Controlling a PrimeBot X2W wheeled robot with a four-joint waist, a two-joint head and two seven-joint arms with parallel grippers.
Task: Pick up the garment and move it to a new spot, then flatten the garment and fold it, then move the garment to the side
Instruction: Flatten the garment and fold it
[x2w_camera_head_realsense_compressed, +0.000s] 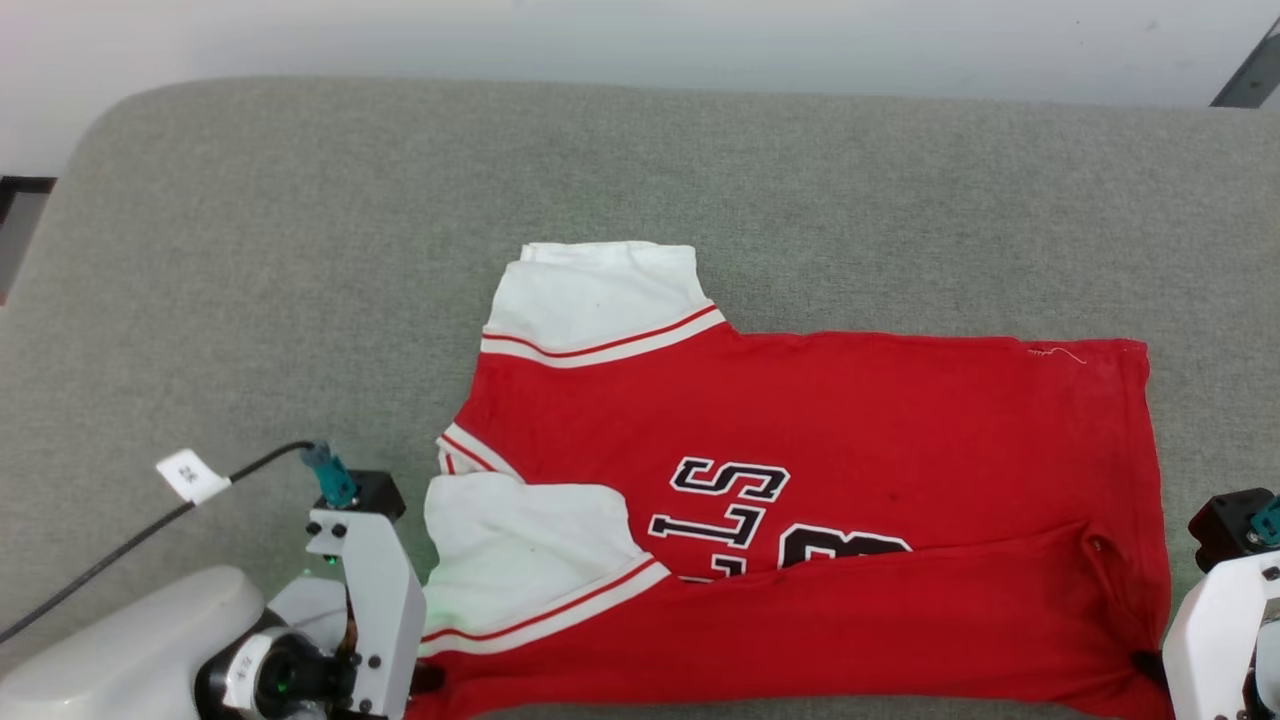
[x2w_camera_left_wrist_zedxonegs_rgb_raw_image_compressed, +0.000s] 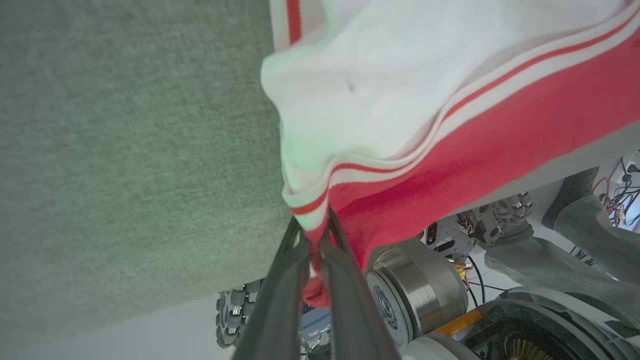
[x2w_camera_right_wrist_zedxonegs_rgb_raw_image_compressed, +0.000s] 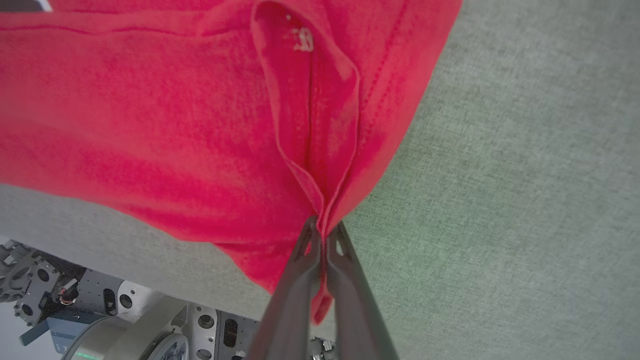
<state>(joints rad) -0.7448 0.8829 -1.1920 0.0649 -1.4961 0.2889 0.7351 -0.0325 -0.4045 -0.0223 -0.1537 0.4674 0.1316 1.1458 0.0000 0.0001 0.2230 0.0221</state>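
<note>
Fold step. My left gripper (x2w_camera_left_wrist_zedxonegs_rgb_raw_image_compressed: 315, 235) and right gripper (x2w_camera_right_wrist_zedxonegs_rgb_raw_image_compressed: 324, 229) each pinch the garment (x2w_camera_head_realsense_compressed: 800, 430) at its lower-frame edge. Next, I judge: open both grippers and let go of the edge.

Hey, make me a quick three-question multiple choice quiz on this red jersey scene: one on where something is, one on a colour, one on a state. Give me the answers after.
1. In the head view, the white sleeves of the garment lie toward which side?
A) right
B) left
C) middle

2. The letters on the garment are:
A) yellow
B) blue
C) black, outlined in white

3. The right gripper is:
A) shut on the garment's red edge
B) open, holding nothing
C) shut on nothing

Answers:
1 B: both sleeves sit at the shirt's left end.
2 C: dark letters with white rims show on the red front.
3 A: the right wrist view shows its jaws pinching red cloth.
</note>
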